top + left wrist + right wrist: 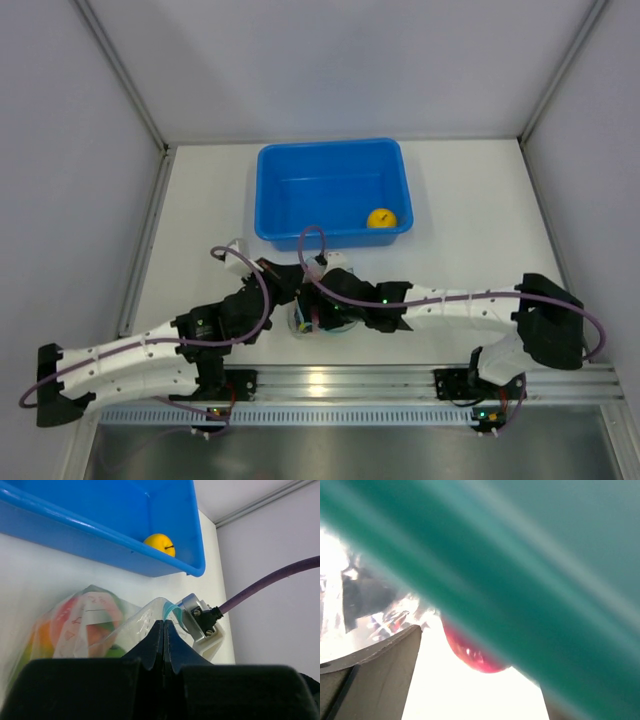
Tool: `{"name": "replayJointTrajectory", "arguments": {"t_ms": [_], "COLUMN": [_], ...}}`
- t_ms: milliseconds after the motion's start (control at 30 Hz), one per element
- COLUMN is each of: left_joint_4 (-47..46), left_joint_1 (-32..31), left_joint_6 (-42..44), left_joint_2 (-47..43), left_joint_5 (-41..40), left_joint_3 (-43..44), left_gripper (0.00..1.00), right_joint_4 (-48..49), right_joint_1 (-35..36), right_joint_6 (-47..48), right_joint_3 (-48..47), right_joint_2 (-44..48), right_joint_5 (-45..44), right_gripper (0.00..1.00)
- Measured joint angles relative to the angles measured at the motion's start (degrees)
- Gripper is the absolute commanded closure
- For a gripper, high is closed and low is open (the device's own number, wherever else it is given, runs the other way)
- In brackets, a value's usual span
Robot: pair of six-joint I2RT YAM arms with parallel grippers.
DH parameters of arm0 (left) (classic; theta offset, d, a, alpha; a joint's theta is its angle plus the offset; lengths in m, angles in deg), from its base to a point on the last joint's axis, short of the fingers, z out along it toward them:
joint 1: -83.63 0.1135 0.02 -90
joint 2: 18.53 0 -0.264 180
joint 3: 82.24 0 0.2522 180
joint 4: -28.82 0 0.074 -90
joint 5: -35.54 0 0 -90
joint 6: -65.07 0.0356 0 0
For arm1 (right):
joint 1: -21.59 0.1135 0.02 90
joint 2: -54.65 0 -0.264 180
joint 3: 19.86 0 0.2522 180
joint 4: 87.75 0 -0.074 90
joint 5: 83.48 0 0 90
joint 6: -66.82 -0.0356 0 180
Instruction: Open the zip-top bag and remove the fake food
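left gripper (164, 630) pinches bag (90, 615); right gripper (480, 680) gapes at its mouth. Extraction step, I'd say: next, close on red fruit (470, 652) just ahead.

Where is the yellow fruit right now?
In the top view, the yellow fruit lies inside the blue tub, in its near-right corner, beyond and slightly right of the zip-top bag.
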Motion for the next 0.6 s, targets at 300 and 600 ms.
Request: {"name": "replayJointTrajectory", "arguments": {"t_ms": [300,600], "left_joint_4": [1.18,1.11], "left_joint_1": [-0.09,-0.09], "left_joint_6": [0.07,0.07], "left_joint_2": [0.85,0.76], "left_joint_5": [1.99,2.19], "left_joint_3": [-1.53,-1.53], "left_gripper": [1.00,1.00], "right_joint_4": [-1.70,-4.79], "right_joint_1": [1.01,1.49], "right_joint_6": [1.16,3.30], "right_joint_3": [-0.22,-0.22], "right_joint_2": [-5.11,-0.31], "right_joint_5": [-3.65,-8.26], "right_gripper": [0.41,0.51]}}
